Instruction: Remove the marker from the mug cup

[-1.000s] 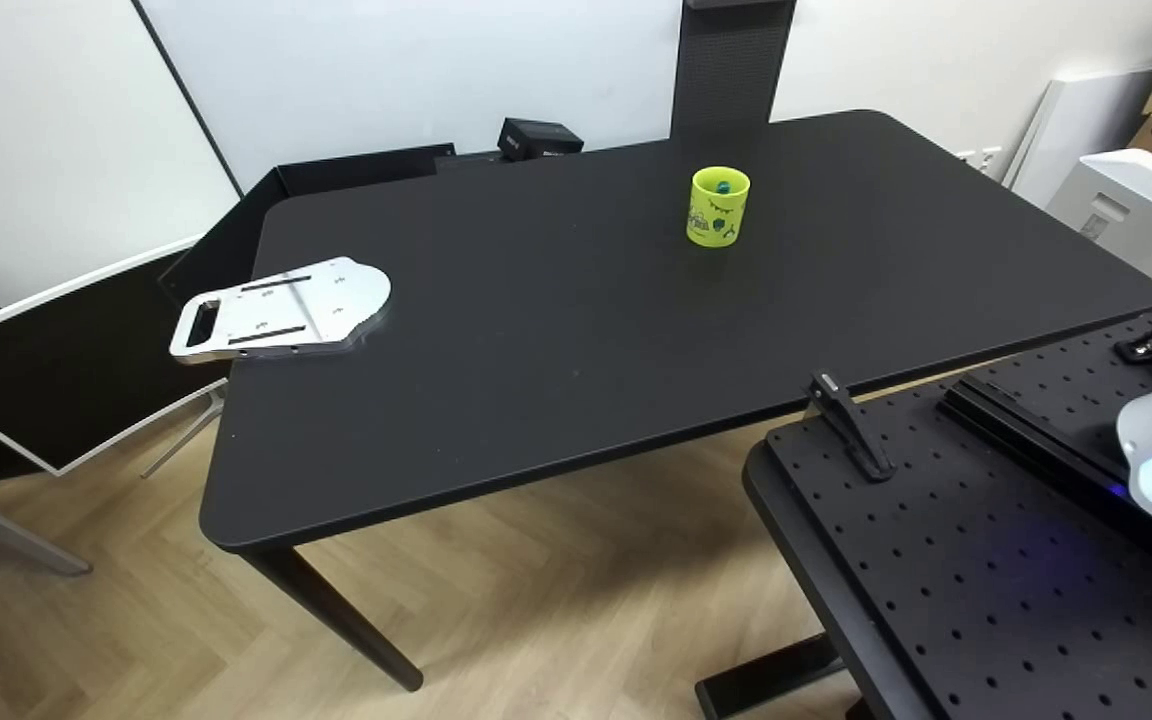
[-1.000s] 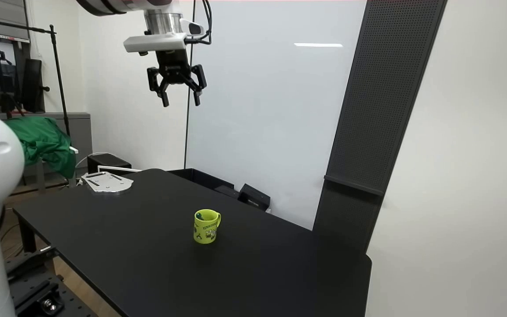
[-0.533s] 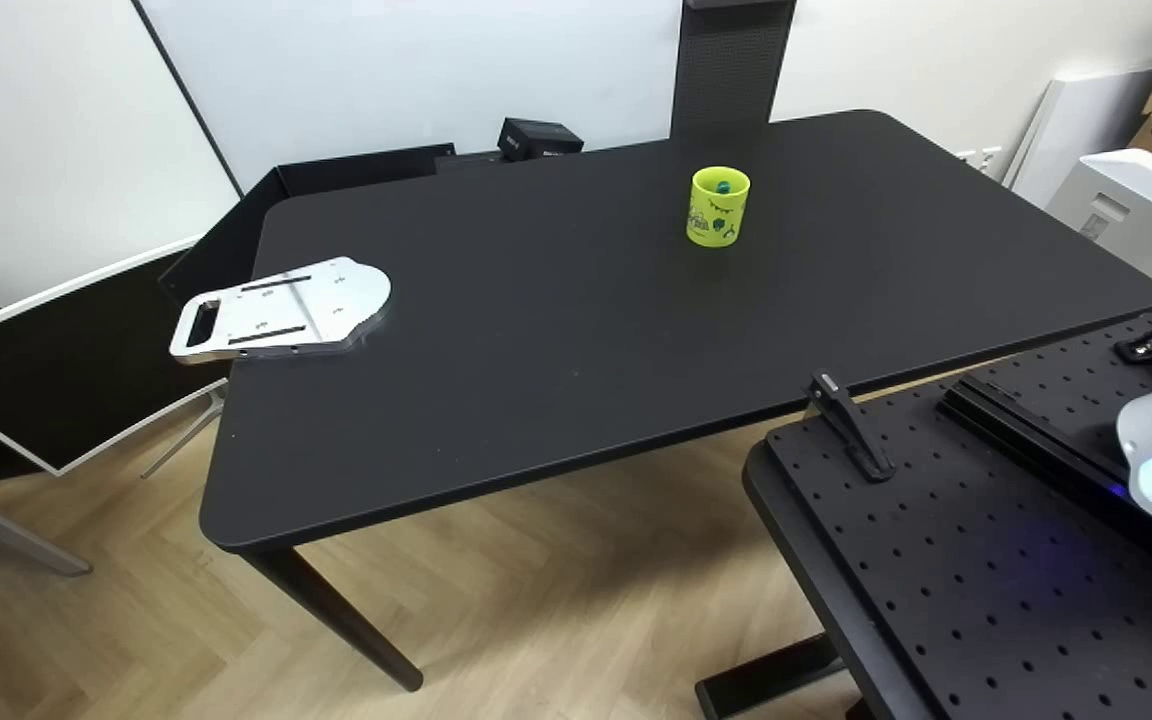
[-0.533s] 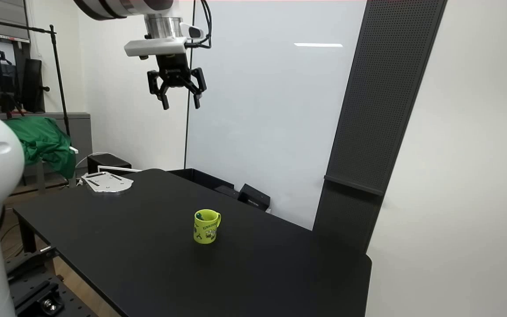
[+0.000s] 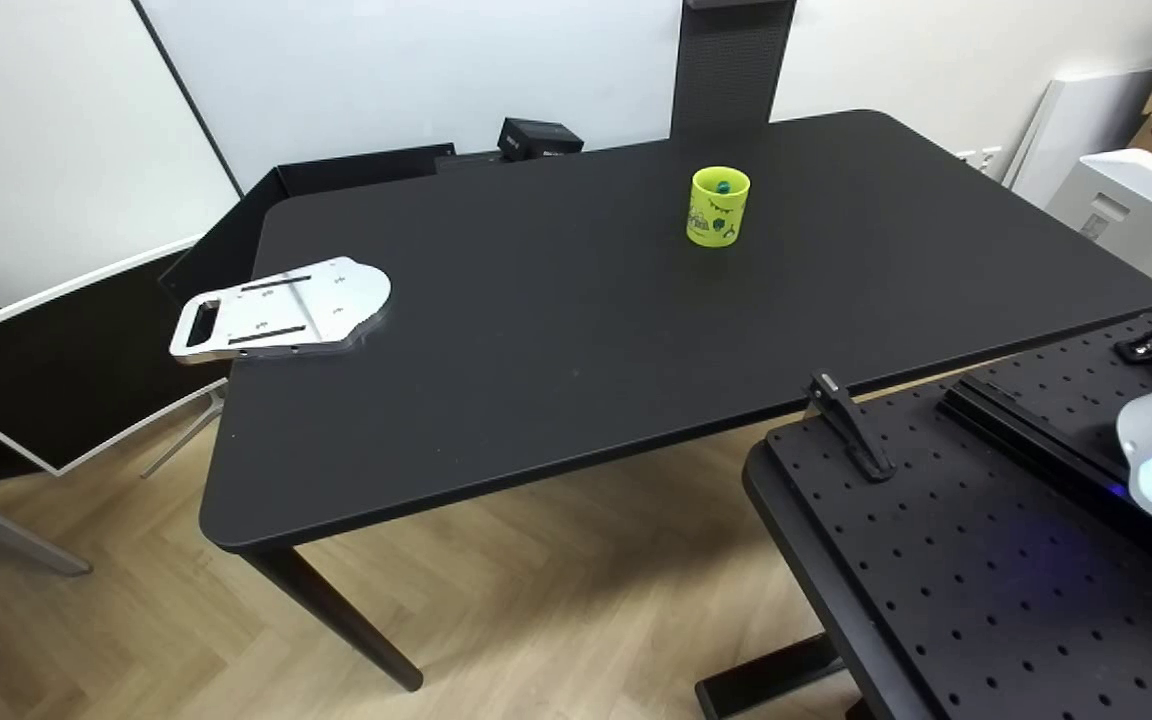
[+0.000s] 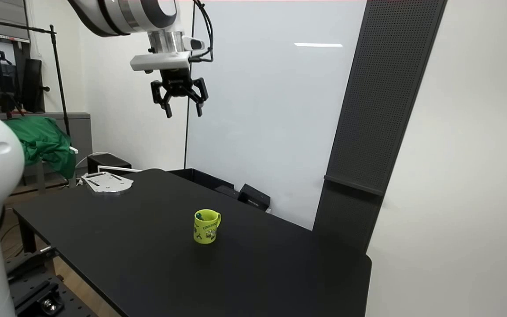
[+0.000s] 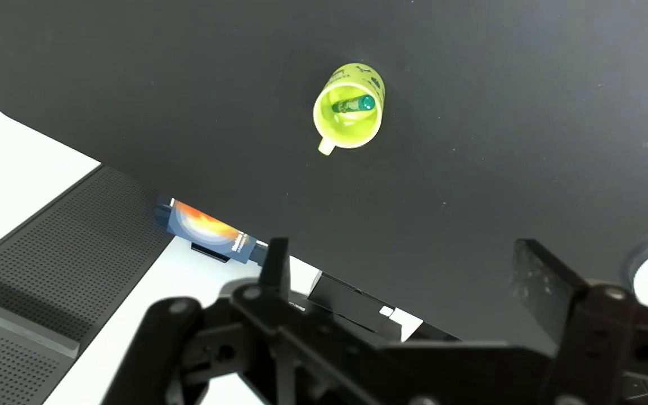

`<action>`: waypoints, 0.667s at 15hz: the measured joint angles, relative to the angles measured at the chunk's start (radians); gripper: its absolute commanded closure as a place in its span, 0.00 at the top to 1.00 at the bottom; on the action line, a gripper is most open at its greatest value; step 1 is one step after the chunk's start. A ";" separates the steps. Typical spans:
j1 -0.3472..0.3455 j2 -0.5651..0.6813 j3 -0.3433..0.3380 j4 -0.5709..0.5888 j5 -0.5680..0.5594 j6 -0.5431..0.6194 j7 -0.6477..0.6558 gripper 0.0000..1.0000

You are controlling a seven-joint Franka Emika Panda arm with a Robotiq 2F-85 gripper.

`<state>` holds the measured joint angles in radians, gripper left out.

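The yellow-green mug cup stands upright on the black table and shows in both exterior views. In the wrist view the mug is seen from above, with its handle toward the lower left. The green marker leans inside it, its round end near the rim; only its tip shows in the exterior views. My gripper is open and empty, high above the table, up and a little to the left of the mug in an exterior view. In the wrist view the gripper has its fingers wide apart.
A white flat plate with a handle slot lies at the table's end, partly over the edge. Black boxes and a tray stand behind the table by the whiteboard. A pegboard bench adjoins the table.
My gripper has moved down and slightly to the right in an exterior view, staying open. The mug and marker have not moved.
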<state>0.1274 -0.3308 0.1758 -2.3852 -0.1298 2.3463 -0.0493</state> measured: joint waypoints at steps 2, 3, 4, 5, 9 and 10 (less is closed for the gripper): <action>-0.004 0.019 -0.001 -0.004 -0.018 0.026 0.001 1.00; -0.007 0.030 -0.002 -0.007 -0.029 0.040 0.001 1.00; -0.011 0.042 -0.003 -0.010 -0.036 0.054 0.001 1.00; -0.015 0.053 -0.005 -0.013 -0.046 0.067 0.002 1.00; -0.030 0.103 -0.019 -0.022 -0.072 0.123 0.002 1.00; -0.033 0.116 -0.023 -0.024 -0.077 0.138 0.002 1.00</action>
<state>0.0941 -0.2148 0.1529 -2.4092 -0.2070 2.4846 -0.0478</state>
